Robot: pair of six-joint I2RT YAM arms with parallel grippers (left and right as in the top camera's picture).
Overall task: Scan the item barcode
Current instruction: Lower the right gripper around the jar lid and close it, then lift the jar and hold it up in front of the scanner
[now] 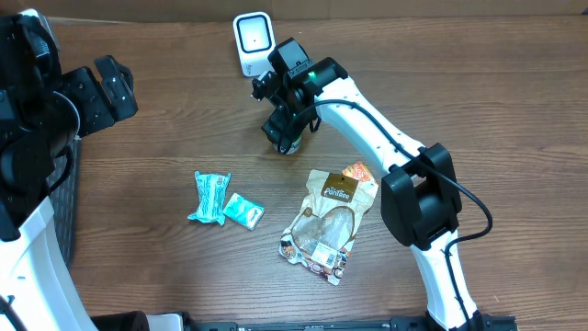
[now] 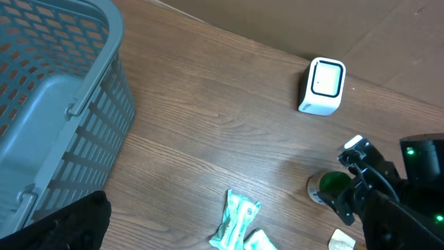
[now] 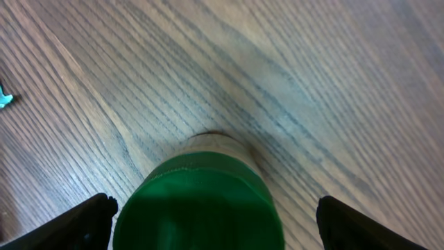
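Green-lidded jar (image 3: pixel 200 198) fills right wrist view inside wide-open right gripper (image 3: pixel 215 217); overhead mostly hides it beneath that gripper; white scanner (image 1: pixel 253 39) upper centre; left gripper (image 1: pixel 112 85) wide open.

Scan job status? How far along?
Done: nothing visible; the green-capped container stands on the table, away from the white scanner. In hand: right claw straddles the container, jaws open, no grip yet. To do: close, lift, present its barcode to the scanner.

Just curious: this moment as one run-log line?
right gripper: open, straddling green-lidded container | left gripper: open, empty | scanner: standing apart
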